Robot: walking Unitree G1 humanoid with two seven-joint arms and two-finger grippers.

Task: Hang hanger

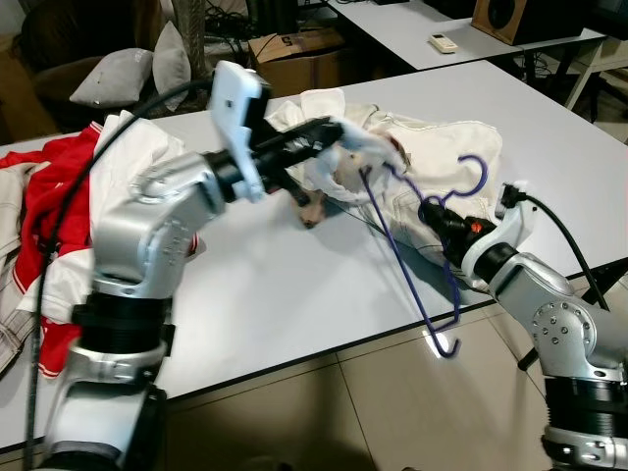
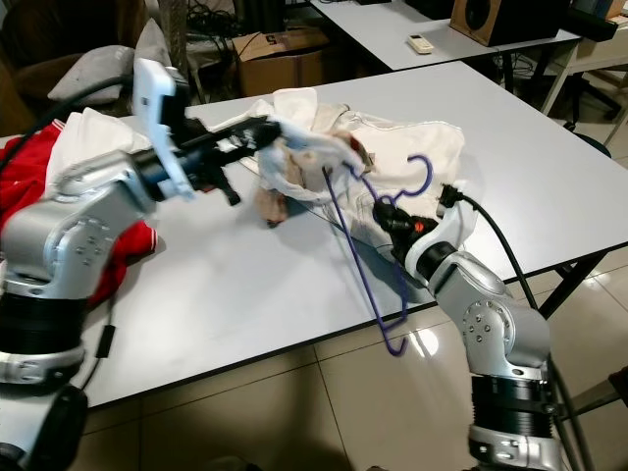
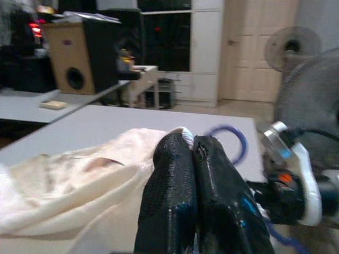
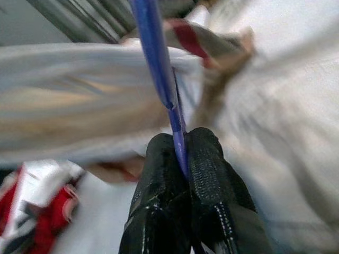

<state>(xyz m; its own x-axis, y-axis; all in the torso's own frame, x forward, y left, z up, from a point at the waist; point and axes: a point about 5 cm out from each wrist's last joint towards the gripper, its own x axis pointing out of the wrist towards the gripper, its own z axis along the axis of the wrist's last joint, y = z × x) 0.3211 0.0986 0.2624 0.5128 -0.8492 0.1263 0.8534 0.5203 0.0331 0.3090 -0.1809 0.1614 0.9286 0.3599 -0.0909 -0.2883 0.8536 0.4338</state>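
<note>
A purple wire hanger stands tilted over the table's front right edge, its hook up and one end hanging past the edge. My right gripper is shut on its neck; the right wrist view shows the purple wire pinched between the black fingers. A cream-white garment lies on the grey table. My left gripper is shut on the garment's collar edge, lifting it near the hanger's upper arm. In the left wrist view the fingers are pressed together over cream cloth.
A red-and-white garment is heaped at the table's left end. Behind the table are a cardboard box, a cushion and a second table with a remote and a speaker. Tiled floor lies in front.
</note>
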